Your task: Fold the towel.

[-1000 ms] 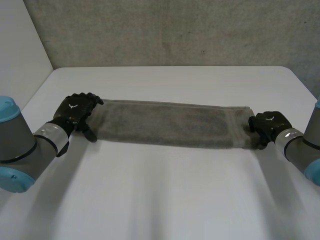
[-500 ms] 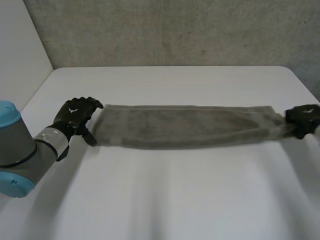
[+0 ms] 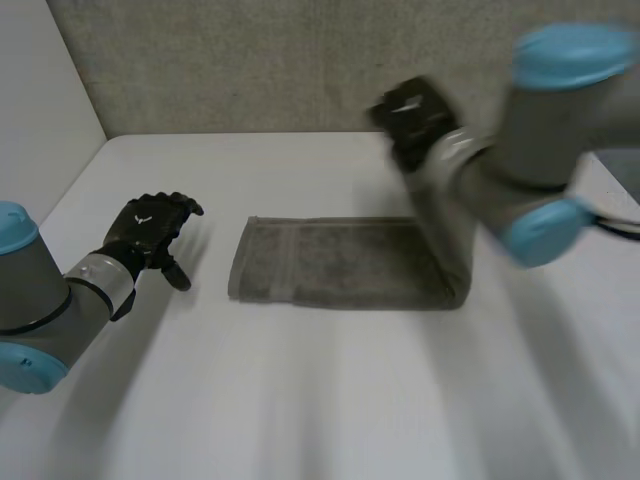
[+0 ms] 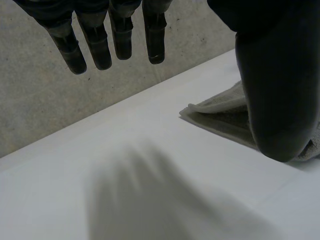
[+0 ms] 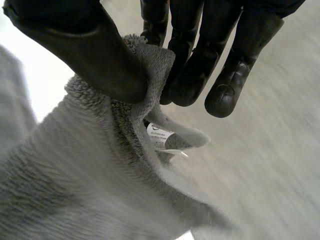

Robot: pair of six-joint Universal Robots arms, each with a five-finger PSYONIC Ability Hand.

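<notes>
The grey towel (image 3: 330, 265) lies as a long folded strip across the middle of the table. Its right end rises steeply to my right hand (image 3: 412, 112), held high above the table's far side. In the right wrist view the thumb (image 5: 100, 55) and fingers pinch the edge of the towel (image 5: 90, 175), beside a small white label (image 5: 159, 136). My left hand (image 3: 150, 228) hovers open a short way left of the towel's left end and does not touch it. In the left wrist view a corner of the towel (image 4: 220, 112) lies beyond the thumb (image 4: 272, 90).
The white table (image 3: 320, 400) is bare in front of the towel. A grey wall (image 3: 300, 60) runs behind the table's far edge. My right forearm (image 3: 520, 190) hangs over the towel's right end.
My right hand has swung up and to the left, lifting the towel's right end. The towel's left end has slid right, away from the left hand, which has stayed in place.
</notes>
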